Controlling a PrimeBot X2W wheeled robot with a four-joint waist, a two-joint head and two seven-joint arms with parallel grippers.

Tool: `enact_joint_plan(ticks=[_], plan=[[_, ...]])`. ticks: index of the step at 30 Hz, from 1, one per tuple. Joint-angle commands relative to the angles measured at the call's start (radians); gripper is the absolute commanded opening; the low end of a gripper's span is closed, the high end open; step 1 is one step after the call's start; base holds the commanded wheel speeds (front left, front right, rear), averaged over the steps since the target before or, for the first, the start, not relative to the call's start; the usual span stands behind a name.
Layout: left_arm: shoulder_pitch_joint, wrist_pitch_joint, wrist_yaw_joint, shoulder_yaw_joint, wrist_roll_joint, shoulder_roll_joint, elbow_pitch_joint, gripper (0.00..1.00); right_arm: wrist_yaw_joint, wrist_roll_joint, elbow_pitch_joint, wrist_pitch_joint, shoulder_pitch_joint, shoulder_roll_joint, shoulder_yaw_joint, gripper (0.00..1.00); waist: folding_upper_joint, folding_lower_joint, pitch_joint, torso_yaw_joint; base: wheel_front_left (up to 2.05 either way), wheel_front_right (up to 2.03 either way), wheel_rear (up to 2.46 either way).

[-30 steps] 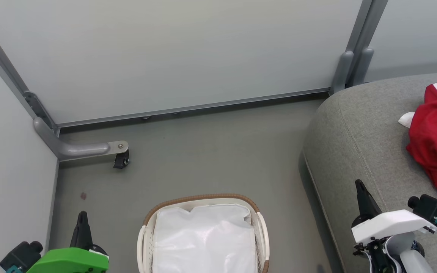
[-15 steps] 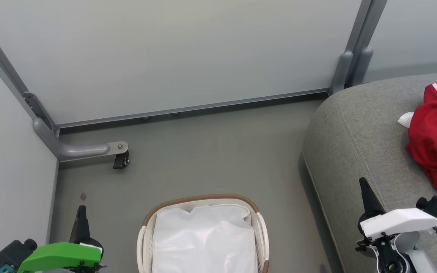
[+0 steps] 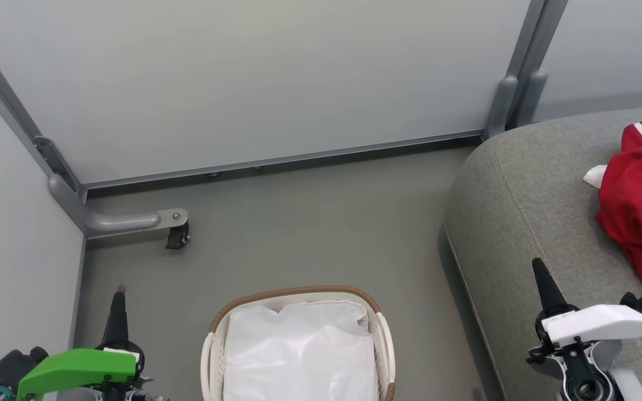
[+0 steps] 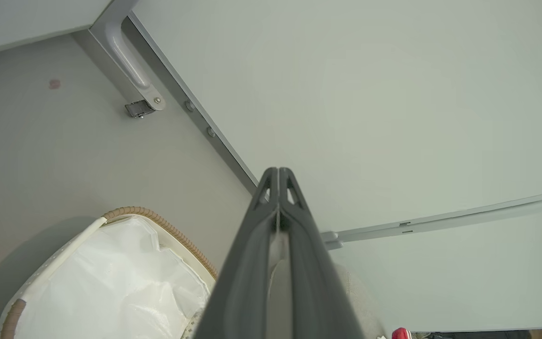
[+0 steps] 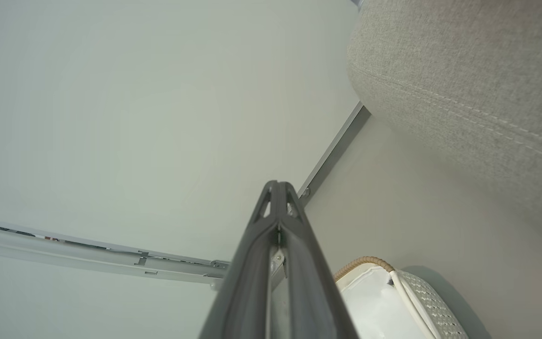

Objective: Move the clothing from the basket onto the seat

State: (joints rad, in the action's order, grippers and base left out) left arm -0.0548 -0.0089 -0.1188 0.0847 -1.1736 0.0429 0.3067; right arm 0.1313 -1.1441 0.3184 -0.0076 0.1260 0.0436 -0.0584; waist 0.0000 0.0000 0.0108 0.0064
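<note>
**Item 1, clothing** (image 3: 641, 223): one red heap with white stripes at its top edge. It lies on the seat (image 3: 521, 211) at 3 o'clock of the head view and runs off the frame there. You cannot tell from here whether the heap is one garment or two, so enter it as one pile.

**Item 2, seat:** one, grey, with a stitched seam, filling 2 to 5 o'clock. The heap rests well in from its rounded edge.

**Item 3, basket** (image 3: 298, 292): one, on the floor at 6 o'clock, near the seat but apart from it. Inside lies one white liner (image 3: 298, 351), crumpled, covering what you can see of the interior.

**Item 4, grippers:** two. The left gripper (image 3: 117, 305) is at 7 o'clock and the right gripper (image 3: 543, 281) at 4 o'clock, over the seat's near edge. In each wrist view the fingers are pressed together tip to tip and hold nothing.

**Item 5, caster foot** (image 3: 178, 234): one, at 9 o'clock under the partition.

**Step in hand, as judged:** the transfer looks done and the check remains.
- Keep both pincers closed, clear of the brown rim and the cushion.
- Look over the liner's folds for a hidden red edge before you call the basket empty.
</note>
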Motion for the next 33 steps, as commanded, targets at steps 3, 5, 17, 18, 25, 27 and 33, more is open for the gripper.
enact_joint_plan(ticks=[3,5,17,18,25,27,33], plan=[[-0.028,0.014,-0.006,0.005,-0.043,0.008,-0.015,0.00,0.000,-0.047,-0.017,0.012,-0.004,0.006,-0.009,0.00,0.0000,0.0000,0.000,0.000,0.00,0.00,0.00],[-0.030,0.018,-0.006,0.007,-0.062,0.008,-0.017,0.00,-0.001,-0.066,-0.020,0.018,-0.005,0.006,-0.011,0.00,0.0000,0.0000,-0.001,-0.001,0.00,0.00,0.00],[-0.038,0.047,-0.008,0.013,-0.163,0.009,-0.031,0.00,-0.001,-0.174,-0.036,0.046,-0.010,0.007,-0.023,0.00,0.0000,0.0000,-0.002,-0.002,0.00,0.00,0.00],[-0.039,0.051,-0.008,0.014,-0.172,0.009,-0.032,0.00,-0.001,-0.184,-0.037,0.049,-0.010,0.007,-0.025,0.00,0.0000,0.0000,-0.002,-0.002,0.00,0.00,0.00],[-0.044,0.065,-0.009,0.018,-0.225,0.009,-0.038,0.00,-0.001,-0.241,-0.045,0.063,-0.012,0.008,-0.031,0.00,0.0000,0.0000,-0.003,-0.003,0.00,0.00,0.00],[-0.045,0.070,-0.010,0.019,-0.241,0.009,-0.039,0.00,0.000,-0.257,-0.047,0.069,-0.013,0.008,-0.033,0.00,0.0000,0.0000,-0.004,-0.003,0.00,0.00,0.00],[-0.049,0.081,-0.011,0.022,-0.284,0.010,-0.045,0.00,0.000,-0.303,-0.054,0.081,-0.015,0.008,-0.039,0.00,0.0000,0.0000,-0.004,-0.004,0.00,0.00,0.00]])
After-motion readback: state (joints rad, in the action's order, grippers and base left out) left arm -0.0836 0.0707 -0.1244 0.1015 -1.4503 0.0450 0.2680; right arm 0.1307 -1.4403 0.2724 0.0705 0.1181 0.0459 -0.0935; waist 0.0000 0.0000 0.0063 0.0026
